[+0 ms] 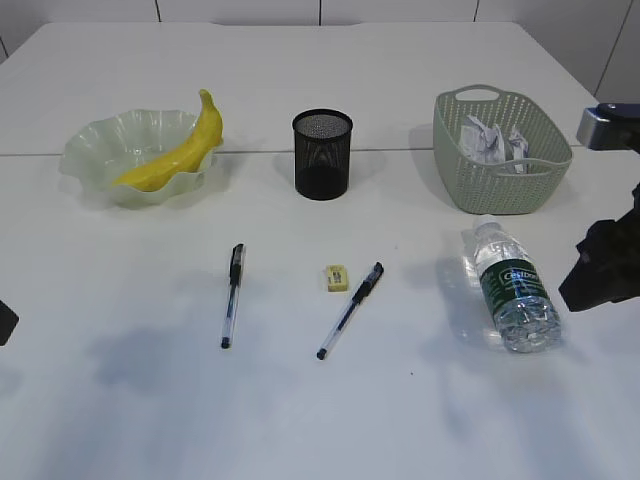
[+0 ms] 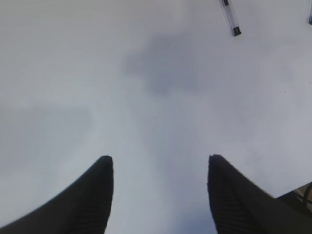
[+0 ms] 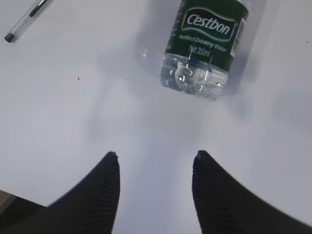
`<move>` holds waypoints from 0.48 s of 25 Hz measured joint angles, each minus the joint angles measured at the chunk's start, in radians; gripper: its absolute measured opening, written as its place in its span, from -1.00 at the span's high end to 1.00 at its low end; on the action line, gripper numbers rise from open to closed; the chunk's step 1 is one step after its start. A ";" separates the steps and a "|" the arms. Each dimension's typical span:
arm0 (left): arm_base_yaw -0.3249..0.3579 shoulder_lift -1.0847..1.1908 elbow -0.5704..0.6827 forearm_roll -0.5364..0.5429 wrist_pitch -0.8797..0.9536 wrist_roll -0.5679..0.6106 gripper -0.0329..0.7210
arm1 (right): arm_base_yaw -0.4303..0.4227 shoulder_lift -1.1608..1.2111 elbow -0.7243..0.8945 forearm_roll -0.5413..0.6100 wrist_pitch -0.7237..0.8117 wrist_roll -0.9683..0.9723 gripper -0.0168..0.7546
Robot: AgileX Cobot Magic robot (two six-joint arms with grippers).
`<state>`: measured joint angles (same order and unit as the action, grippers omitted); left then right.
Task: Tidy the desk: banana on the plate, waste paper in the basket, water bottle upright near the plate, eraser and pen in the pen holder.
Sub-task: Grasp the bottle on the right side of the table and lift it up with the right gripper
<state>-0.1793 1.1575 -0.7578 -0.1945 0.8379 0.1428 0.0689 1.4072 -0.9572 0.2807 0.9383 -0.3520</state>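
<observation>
The banana [image 1: 178, 152] lies on the plate [image 1: 92, 140] at upper left, and crumpled paper [image 1: 492, 138] sits in the basket [image 1: 500, 150] at upper right, so those two steps look done. The bottle [image 1: 512, 287] lies on its side at right, below the basket, well apart from the plate; it must be stood up near it. Two pens [image 1: 232, 293] [image 1: 351, 309] and the eraser [image 1: 336, 277] lie at centre, below the black holder [image 1: 322, 153], which appears empty.

Left jaws [image 2: 160, 168] stand apart over bare table [image 1: 400, 70], holding nothing. Right jaws [image 3: 155, 163] stand apart too, empty, raised well above the table to the right of the bottle.

The table is plain white, with faint shadows; a pale panelled wall [image 1: 400, 10] runs along the top.
</observation>
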 joint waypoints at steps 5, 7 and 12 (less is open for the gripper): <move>0.000 0.000 0.000 0.000 0.000 0.000 -0.24 | 0.000 -0.002 0.000 0.110 0.022 -0.090 0.01; 0.000 0.000 0.000 0.000 0.000 0.000 -0.24 | 0.016 -0.002 0.000 0.145 0.015 -0.111 0.01; 0.000 0.000 0.000 0.000 -0.001 0.002 -0.24 | 0.133 -0.002 0.000 0.150 -0.028 -0.139 0.01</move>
<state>-0.1793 1.1575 -0.7578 -0.1945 0.8369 0.1449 0.2020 1.4051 -0.9572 0.4310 0.9100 -0.4910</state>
